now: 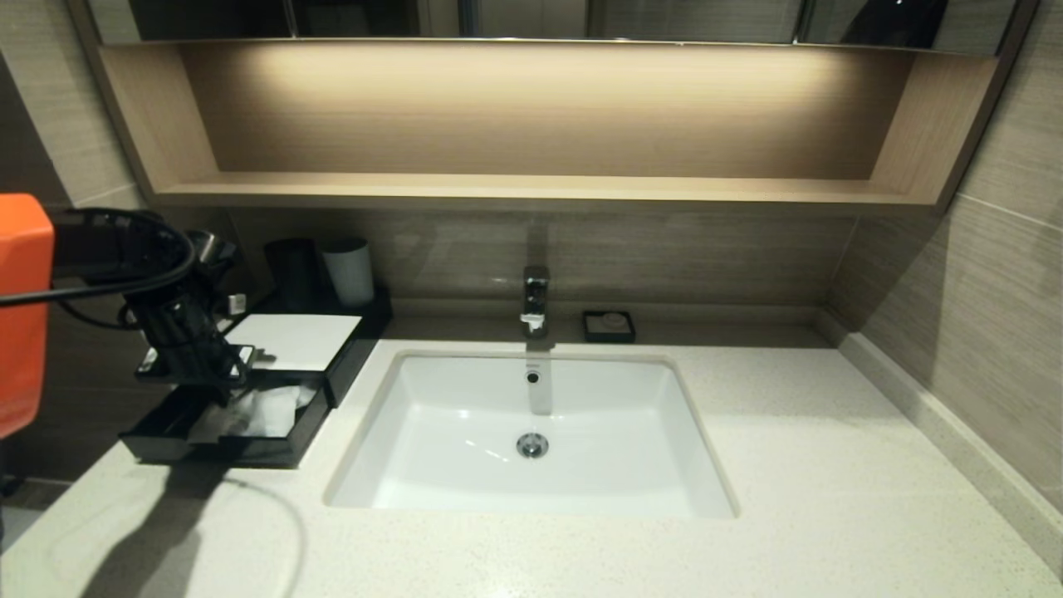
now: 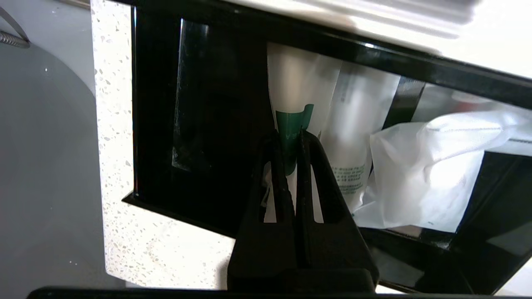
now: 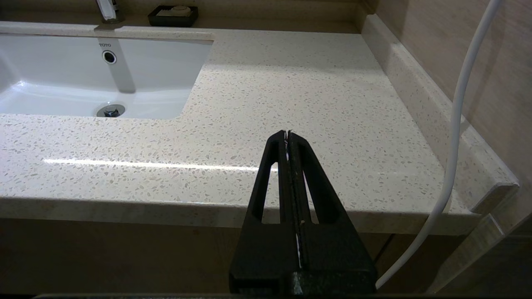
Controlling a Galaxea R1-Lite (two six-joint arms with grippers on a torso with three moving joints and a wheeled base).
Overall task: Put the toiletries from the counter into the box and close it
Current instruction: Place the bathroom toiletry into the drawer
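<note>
**Left gripper clamped on sleeve over open drawer**

Left gripper [image 2: 291, 135] pinches a green-marked sleeve [image 2: 296, 120] above the box [image 1: 295, 340] drawer, at nine o'clock of the sink [image 1: 531, 432]. White sachet [image 2: 428, 174] lies inside. Right gripper [image 3: 287, 133] pressed together, parked off the counter [image 3: 291, 91].

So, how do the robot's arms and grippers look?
The left arm has an orange shell and looping black cables. Left gripper and right gripper are matte black, each with two tapered fingers with slot cutouts. A white cable hangs beside the right one.
</note>
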